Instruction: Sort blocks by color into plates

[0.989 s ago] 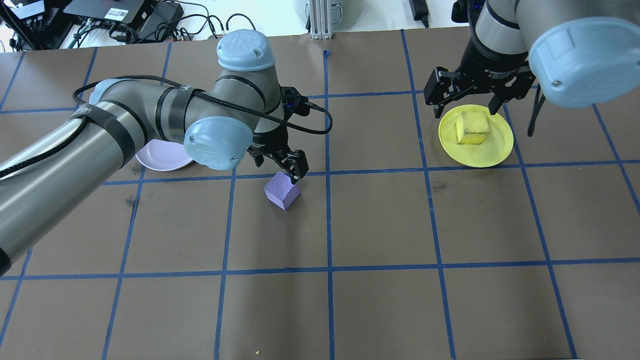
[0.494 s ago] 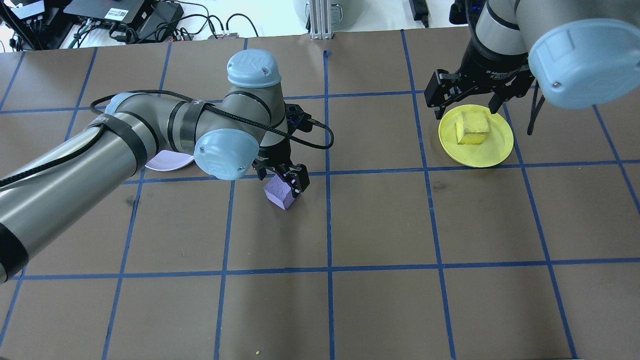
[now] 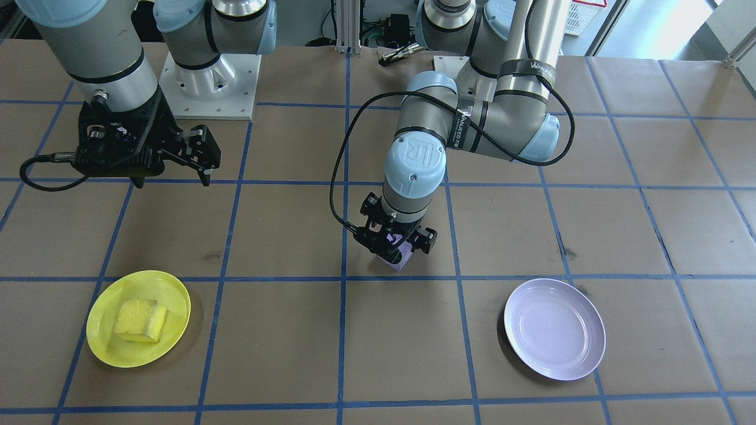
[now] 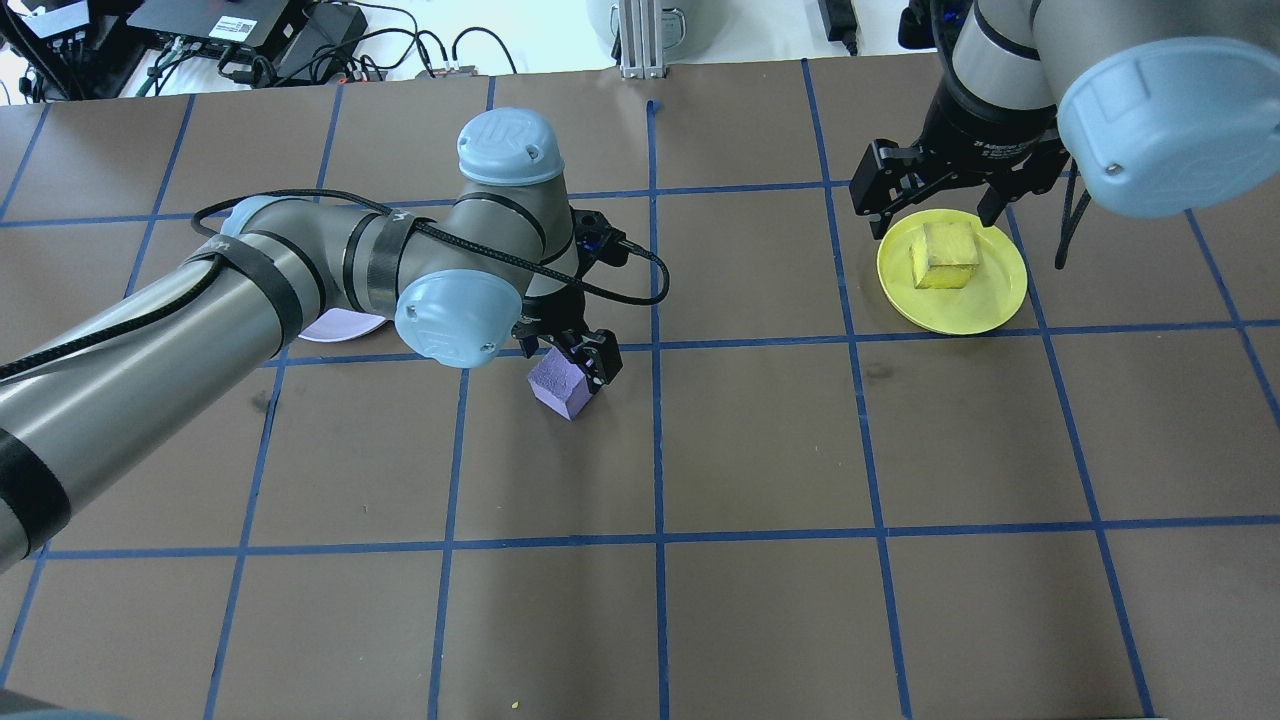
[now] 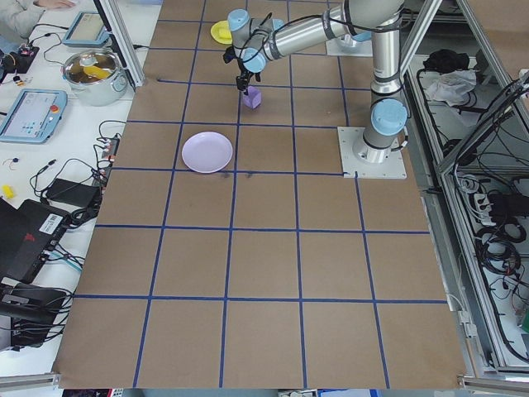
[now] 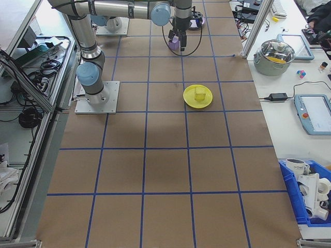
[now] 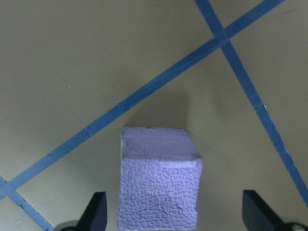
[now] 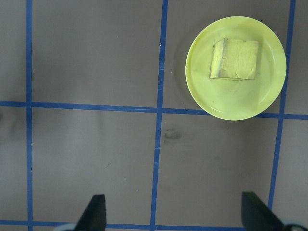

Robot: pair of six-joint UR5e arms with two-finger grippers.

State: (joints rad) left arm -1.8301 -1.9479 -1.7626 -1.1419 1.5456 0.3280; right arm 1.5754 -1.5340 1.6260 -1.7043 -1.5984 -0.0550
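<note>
The light purple block rests on the brown table just below the two fingers of my left gripper, which is open. The same block shows half under that gripper in the overhead view. The yellow block lies in the yellow plate. My right gripper hangs open above the plate's far rim, holding nothing. The lavender plate is bare and sits to the left arm's side of the purple block.
In the overhead view the left arm covers most of the lavender plate. Blue tape lines divide the table into squares. Cables and electronics lie beyond the far edge. A pot and tablets stand on a side bench.
My left gripper has come down to just above the purple block, which stays on the table. The left elbow has swung slightly right. The right gripper has barely moved.
</note>
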